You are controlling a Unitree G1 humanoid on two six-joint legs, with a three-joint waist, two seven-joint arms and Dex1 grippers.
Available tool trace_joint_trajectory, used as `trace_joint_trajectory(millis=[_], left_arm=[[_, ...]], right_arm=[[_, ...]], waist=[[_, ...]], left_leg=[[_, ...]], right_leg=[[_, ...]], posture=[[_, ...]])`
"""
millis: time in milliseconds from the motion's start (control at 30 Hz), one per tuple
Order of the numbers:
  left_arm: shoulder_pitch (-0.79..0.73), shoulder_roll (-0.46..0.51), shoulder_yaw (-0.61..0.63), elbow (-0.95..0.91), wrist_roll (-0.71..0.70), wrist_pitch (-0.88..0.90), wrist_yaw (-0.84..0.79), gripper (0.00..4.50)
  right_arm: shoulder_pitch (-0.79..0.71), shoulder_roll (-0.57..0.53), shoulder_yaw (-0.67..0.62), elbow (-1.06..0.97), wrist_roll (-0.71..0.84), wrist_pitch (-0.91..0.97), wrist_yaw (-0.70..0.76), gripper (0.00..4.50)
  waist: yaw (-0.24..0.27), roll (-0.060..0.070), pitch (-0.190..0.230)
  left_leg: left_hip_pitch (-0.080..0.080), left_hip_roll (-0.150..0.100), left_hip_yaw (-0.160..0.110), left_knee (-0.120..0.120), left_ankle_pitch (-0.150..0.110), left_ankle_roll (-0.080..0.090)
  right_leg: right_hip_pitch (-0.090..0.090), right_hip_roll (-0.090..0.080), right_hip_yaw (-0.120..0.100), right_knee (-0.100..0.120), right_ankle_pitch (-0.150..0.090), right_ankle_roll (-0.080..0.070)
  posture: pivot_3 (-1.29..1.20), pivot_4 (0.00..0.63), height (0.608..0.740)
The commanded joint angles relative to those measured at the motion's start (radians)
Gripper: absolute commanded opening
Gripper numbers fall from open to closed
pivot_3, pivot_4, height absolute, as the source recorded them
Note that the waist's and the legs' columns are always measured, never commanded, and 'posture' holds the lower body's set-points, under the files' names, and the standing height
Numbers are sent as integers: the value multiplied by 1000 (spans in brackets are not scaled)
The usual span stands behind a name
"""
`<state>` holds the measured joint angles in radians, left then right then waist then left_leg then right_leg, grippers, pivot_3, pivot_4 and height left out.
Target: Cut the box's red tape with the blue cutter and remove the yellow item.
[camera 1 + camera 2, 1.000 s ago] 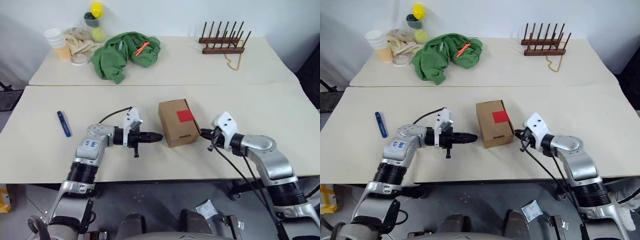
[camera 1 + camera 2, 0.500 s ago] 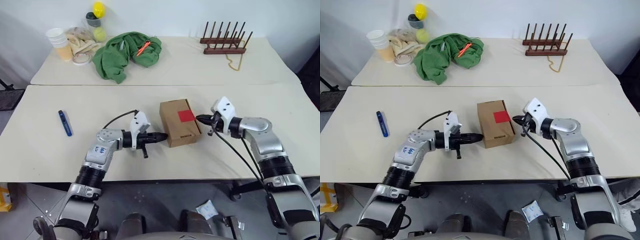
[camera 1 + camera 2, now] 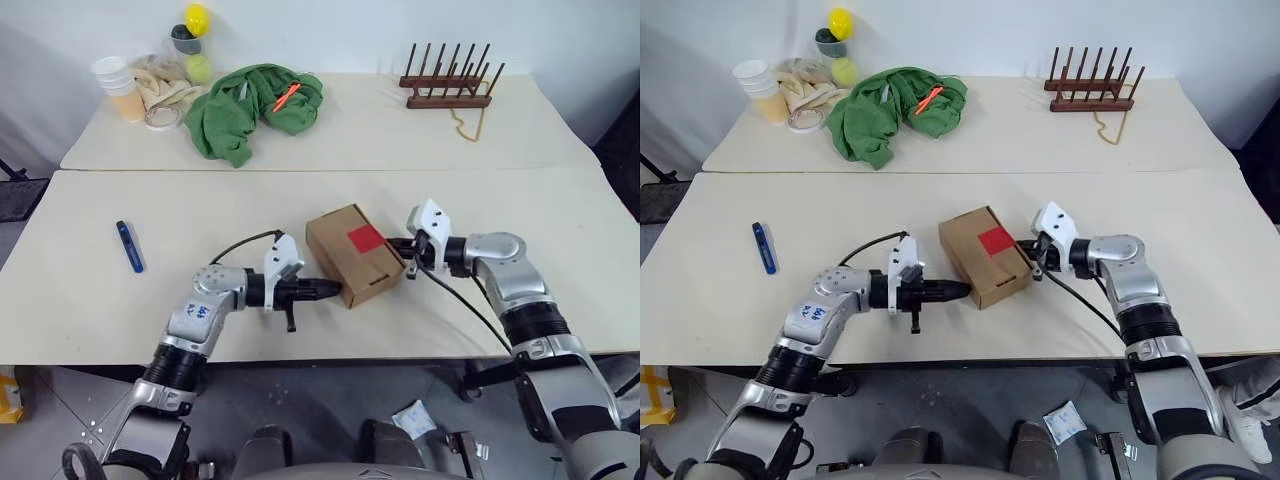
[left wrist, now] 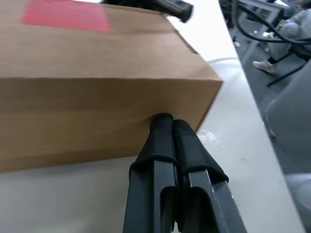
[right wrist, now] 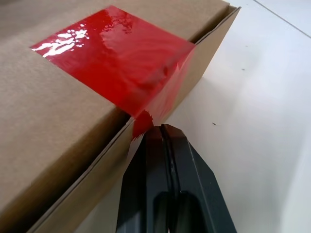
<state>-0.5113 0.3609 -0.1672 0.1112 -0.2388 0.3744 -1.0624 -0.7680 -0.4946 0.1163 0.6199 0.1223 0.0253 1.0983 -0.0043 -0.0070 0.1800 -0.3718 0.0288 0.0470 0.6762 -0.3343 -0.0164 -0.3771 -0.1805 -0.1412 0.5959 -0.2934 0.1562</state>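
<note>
A: Where does the box lie, and how is it oriented?
B: It sits on the near table, about midway between the two arms, turned at an angle to the table's front edge. The red tape is on its top face, folding over the flap edge on the side toward the right arm.

A: State of the left tool?
B: Fingers pressed together with nothing between them; the tips touch the box's side wall low down, close to a corner, as seen in the left wrist view.

A: And the right tool?
B: Likewise closed and empty. Its tips meet the box at the flap edge, directly under the folded-over end of the red tape.

A: Position of the blue cutter?
B: Flat on the near table, well apart from the box, out past the left arm.

A: What occupies the far table?
B: A crumpled green cloth with a thin orange stick on it, a stack of cups, a glossy yellow ball above a pale green ball, and a wooden peg rack
</note>
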Motion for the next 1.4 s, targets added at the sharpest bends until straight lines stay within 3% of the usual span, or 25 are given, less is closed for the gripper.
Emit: trace_joint_trajectory(millis=[33,167,333,433,567,667,867,933,1067,1233,1400], left_arm=[[-3,12,25,-20,-1,-53,30,27],[-2,68,69,-4,-8,-137,14,27],[14,146,189,-44,-112,-138,-25,0],[21,215,307,-71,-213,-38,-11,615],[98,284,497,-137,-311,29,69,1804],[207,317,620,-177,-315,29,134,2751],[488,320,903,-241,-325,8,251,4463],[578,306,1014,-231,-326,-8,293,4463],[804,190,1285,-203,-334,-60,416,4463],[942,87,1313,-311,-349,-90,468,4463],[993,36,1243,-468,-435,57,574,4463]], right_arm=[[-18,-16,-22,16,-8,-31,-13,0],[-14,-73,-76,-1,18,-42,-7,0],[24,-171,-143,-54,84,20,65,1124],[87,-225,-209,-128,169,25,145,2192],[182,-225,-318,-300,337,55,210,3616],[254,-209,-330,-446,393,86,201,4500],[335,-169,-304,-677,484,136,181,4500],[346,-140,-295,-726,502,134,164,4500],[407,-60,-277,-851,540,125,110,4500],[413,-58,-289,-844,520,85,108,4500],[410,-128,-311,-829,564,123,165,4500]], waist=[[0,0,0],[-1,0,0],[0,0,0],[0,0,0],[-6,1,0],[-10,1,0],[-16,1,0],[-16,1,0],[-22,0,0],[7,-1,0],[31,-2,0]], left_leg=[[0,0,0,0,0,0],[0,0,0,0,0,0],[0,0,0,-1,0,0],[0,0,0,-1,0,0],[1,1,0,-3,0,0],[2,1,0,-4,0,0],[2,1,0,-5,-1,-1],[2,1,0,-5,-1,-1],[3,1,0,-8,-2,-1],[3,2,1,-5,-4,0],[1,2,1,4,-6,2]], right_leg=[[0,0,0,0,0,0],[0,0,0,0,0,0],[0,0,0,-1,0,0],[0,0,0,-1,0,0],[0,0,0,-1,0,0],[0,0,0,-1,0,0],[0,0,0,-1,0,0],[0,0,0,-1,0,0],[0,0,1,-2,0,0],[0,0,1,-3,0,0],[2,0,3,-2,0,-1]], posture=[[0,150,740],[0,150,740],[0,150,740],[0,150,740],[0,150,740],[0,150,740],[0,150,740],[0,150,740],[0,150,740],[0,150,740],[0,150,740]])
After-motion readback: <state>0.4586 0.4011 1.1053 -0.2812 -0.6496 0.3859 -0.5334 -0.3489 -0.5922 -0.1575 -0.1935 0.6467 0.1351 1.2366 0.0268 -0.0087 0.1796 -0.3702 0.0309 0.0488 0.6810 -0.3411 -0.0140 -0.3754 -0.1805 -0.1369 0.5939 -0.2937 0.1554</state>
